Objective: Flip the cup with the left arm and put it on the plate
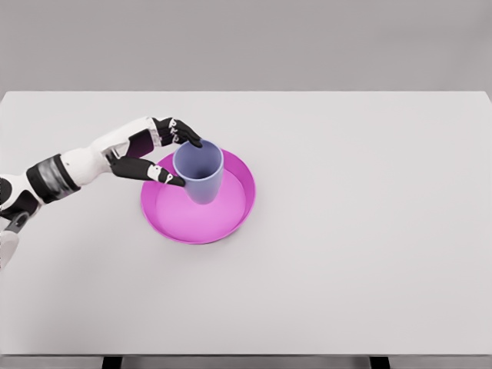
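Note:
A blue-grey cup is upright, mouth up, over the back-middle part of a pink plate near the table's middle. My left hand comes in from the left and sits at the cup's left side. Its fingers reach toward the rim's far-left edge and its thumb lies by the cup's near-left wall. The fingers are spread and extended rather than wrapped around the cup. The right arm does not show.
The white table stretches wide to the right and front of the plate. Its front edge runs along the bottom of the picture.

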`<state>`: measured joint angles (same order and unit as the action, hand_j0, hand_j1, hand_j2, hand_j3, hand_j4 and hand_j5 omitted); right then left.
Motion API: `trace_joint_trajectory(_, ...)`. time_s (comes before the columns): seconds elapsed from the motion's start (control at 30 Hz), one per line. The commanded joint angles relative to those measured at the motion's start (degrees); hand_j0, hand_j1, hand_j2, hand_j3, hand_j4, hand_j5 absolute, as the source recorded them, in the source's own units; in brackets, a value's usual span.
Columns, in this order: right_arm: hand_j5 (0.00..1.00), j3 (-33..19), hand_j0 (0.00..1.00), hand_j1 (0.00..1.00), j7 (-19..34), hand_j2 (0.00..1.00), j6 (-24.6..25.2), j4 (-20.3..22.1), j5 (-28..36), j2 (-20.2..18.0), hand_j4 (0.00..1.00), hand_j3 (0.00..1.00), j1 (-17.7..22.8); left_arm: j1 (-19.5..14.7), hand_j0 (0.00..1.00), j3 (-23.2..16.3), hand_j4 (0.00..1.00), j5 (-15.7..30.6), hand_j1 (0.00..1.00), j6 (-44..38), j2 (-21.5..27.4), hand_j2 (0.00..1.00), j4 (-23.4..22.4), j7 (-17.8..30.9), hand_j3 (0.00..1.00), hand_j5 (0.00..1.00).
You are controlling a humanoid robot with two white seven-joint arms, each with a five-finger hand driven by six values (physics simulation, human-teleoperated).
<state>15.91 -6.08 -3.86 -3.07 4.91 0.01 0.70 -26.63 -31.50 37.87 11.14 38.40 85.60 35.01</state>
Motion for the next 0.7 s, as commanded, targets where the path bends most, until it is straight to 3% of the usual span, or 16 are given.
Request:
trace_joint_trajectory(0.0,1.00,0.0,1.00,1.00,0.0,1.00,0.0,0.0,0.0,0.0,1.00,1.00,0.0,0.0,0.61,0.0,0.61,-1.0,0.61,-0.1,-1.1,0.61,-1.8,0.0,0.61,0.61)
trace_joint_trajectory(0.57,1.00,0.0,1.00,1.00,0.0,1.00,0.0,0.0,0.0,0.0,1.00,1.00,0.0,0.4,0.62,-0.1,0.62,-6.3,0.62,0.0,-4.6,0.62,-4.5,0.0,0.62,0.62)
trace_joint_trajectory(0.67,1.00,0.0,1.00,1.00,0.0,1.00,0.0,0.0,0.0,0.0,1.00,1.00,0.0,0.5,0.67,-0.1,0.67,-6.4,0.67,0.0,-4.6,0.67,-4.5,0.0,0.67,0.67)
